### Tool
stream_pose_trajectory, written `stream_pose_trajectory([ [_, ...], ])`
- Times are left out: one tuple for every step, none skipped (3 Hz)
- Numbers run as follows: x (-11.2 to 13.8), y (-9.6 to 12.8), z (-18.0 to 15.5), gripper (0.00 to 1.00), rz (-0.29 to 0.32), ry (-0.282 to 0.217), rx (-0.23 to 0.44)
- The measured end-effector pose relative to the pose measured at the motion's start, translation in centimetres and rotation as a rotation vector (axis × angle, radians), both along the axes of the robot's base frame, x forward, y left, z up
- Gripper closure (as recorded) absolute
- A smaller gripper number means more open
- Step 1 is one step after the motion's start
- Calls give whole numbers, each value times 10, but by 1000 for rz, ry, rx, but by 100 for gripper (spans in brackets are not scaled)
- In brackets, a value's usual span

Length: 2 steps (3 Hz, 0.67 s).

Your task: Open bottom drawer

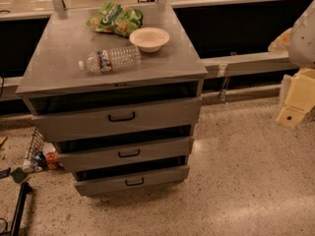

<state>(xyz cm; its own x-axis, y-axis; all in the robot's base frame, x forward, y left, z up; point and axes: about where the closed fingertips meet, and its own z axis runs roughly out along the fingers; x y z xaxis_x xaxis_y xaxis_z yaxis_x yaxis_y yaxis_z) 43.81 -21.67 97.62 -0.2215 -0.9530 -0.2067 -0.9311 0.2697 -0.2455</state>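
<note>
A grey metal cabinet [115, 63] stands on the floor with three drawers stacked in its front. The bottom drawer [103, 185] has the shortest, narrowest front and a small black bar handle [134, 182]. A dark gap shows above its front panel. The mid-sized drawer front [93, 157] and the tallest drawer front [78, 123] sit above it, each with a dark gap above. My gripper [294, 104], cream-coloured, hangs at the far right edge, well to the right of the cabinet, above the floor and apart from every drawer.
On the cabinet top lie a clear water bottle [109, 59], a white bowl [149, 38] and a green snack bag [114, 17]. A wire basket [35, 149] with small items sits on the floor at the cabinet's left. A black pole [18, 208] stands lower left. A low rail [246, 63] runs behind.
</note>
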Motion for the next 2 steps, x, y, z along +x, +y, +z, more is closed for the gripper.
stream_pose_trajectory([
  [0, 0, 0, 0, 0, 0, 0],
  [6, 16, -22, 0, 13, 10, 59],
])
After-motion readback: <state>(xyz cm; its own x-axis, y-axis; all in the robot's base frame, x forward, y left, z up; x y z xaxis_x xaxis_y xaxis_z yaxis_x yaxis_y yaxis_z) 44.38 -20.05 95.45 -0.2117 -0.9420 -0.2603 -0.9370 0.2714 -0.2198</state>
